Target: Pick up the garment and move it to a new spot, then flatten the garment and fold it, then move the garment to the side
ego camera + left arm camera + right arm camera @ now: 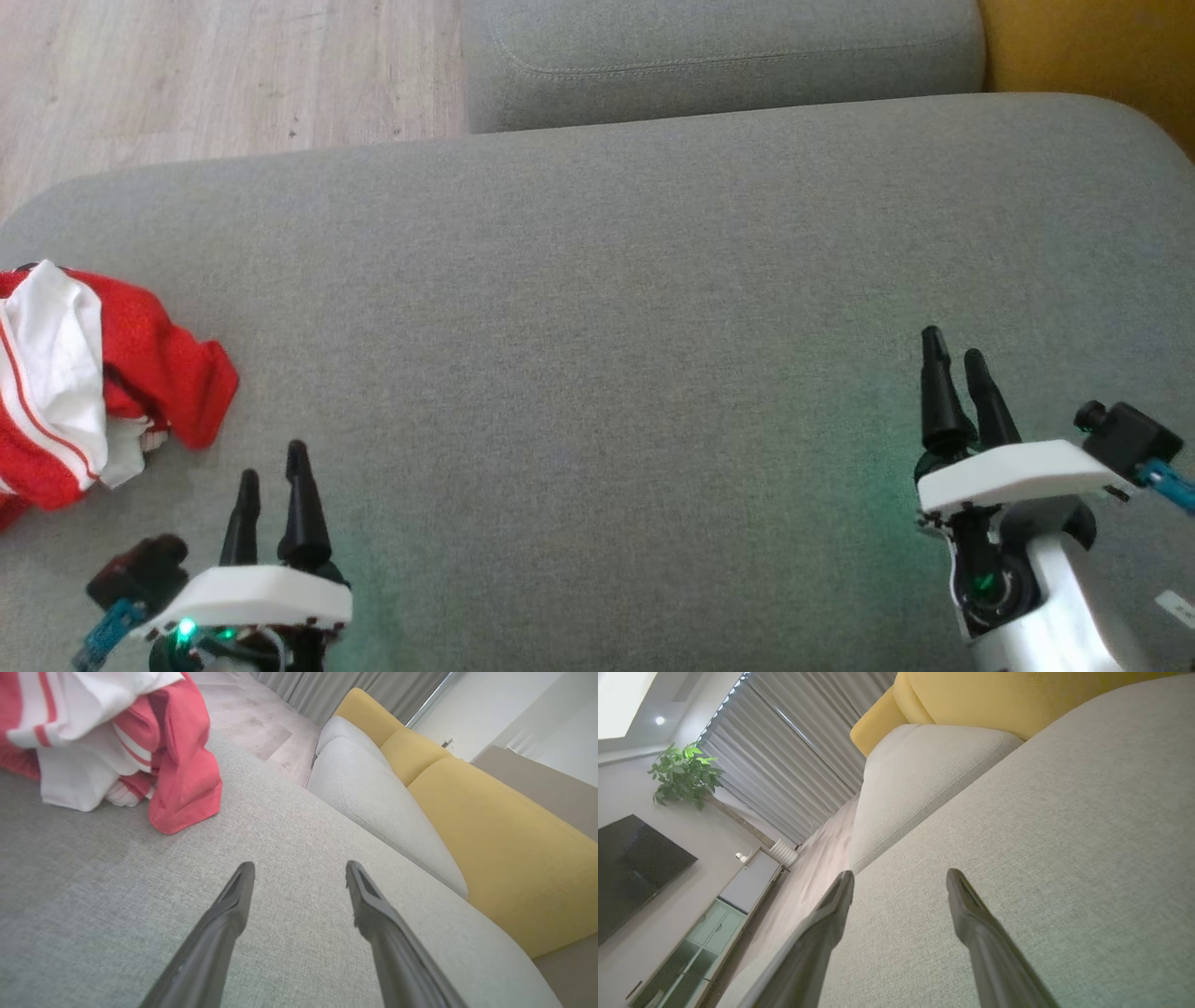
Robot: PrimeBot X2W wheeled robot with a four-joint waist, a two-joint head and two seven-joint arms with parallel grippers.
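Observation:
A crumpled red and white garment (84,383) lies in a heap at the left edge of the grey sofa cushion (607,308). In the left wrist view the garment (117,742) fills the upper left corner. My left gripper (273,462) stands open at the lower left, a short way to the right of and below the garment, with nothing between its fingers (233,905). My right gripper (954,350) is open at the lower right, far from the garment, over bare cushion, and nothing sits between its fingers (966,905).
A second grey cushion (719,56) lies beyond the far edge, with wooden floor (215,75) at the upper left. A yellow sofa back (490,826) rises on the right. A plant (684,772), curtains (794,756) and a cabinet (719,919) stand across the room.

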